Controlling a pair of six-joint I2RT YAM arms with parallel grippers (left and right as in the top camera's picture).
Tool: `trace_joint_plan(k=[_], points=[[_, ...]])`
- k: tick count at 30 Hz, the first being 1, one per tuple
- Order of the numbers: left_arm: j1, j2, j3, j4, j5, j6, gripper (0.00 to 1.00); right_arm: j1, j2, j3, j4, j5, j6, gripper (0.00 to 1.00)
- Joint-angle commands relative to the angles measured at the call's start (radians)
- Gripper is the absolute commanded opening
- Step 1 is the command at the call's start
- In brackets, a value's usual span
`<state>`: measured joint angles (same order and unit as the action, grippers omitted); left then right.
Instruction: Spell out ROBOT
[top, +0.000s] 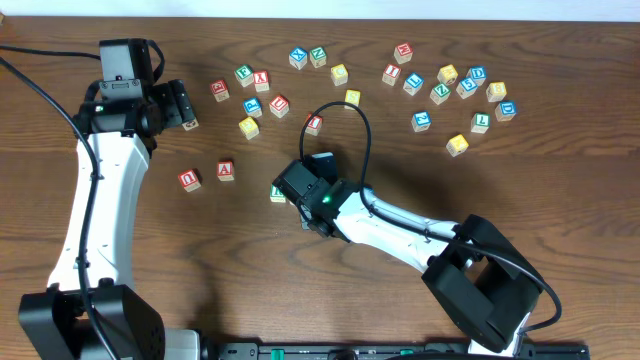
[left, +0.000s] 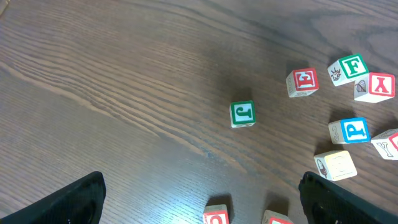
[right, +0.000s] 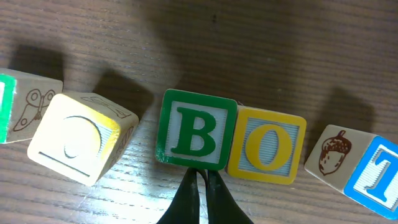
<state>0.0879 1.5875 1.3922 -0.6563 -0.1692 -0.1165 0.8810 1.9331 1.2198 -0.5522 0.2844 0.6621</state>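
Note:
In the right wrist view a row of letter blocks lies on the wood: a green-edged block (right: 18, 106) cut off at the left, a tilted yellow O block (right: 78, 138), a green B block (right: 196, 129), a yellow O block (right: 267, 144) and a blue T block (right: 367, 169). My right gripper (right: 203, 175) is shut and empty, its tips touching the B block's near edge. In the overhead view the right gripper (top: 312, 190) hides most of the row. My left gripper (top: 183, 104) is open and empty at the far left, with a green J block (left: 242, 114) in its view.
Loose letter blocks are scattered across the far half of the table: a group near the middle (top: 262, 80) and a cluster at the far right (top: 470, 85). Two red blocks (top: 190, 179) (top: 226, 170) lie at the left. A black cable (top: 355, 110) loops over the middle.

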Motion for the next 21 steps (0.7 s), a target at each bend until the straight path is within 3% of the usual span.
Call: trace_joint_plan(k=[1,10,16,21], points=[[-0.002,-0.006,0.018,-0.002,0.002,-0.012,0.98,0.008,0.016,-0.005,0.002,0.005,-0.018,0.01],[-0.002,-0.006,0.018,-0.001,0.002,-0.012,0.98,0.031,0.016,-0.005,0.007,0.013,-0.039,0.01],[-0.002,-0.006,0.018,-0.001,0.002,-0.012,0.98,0.034,0.016,-0.005,0.002,0.008,-0.039,0.10],[-0.002,-0.006,0.018,0.002,0.002,-0.012,0.98,0.055,0.016,-0.005,0.011,-0.001,-0.065,0.11]])
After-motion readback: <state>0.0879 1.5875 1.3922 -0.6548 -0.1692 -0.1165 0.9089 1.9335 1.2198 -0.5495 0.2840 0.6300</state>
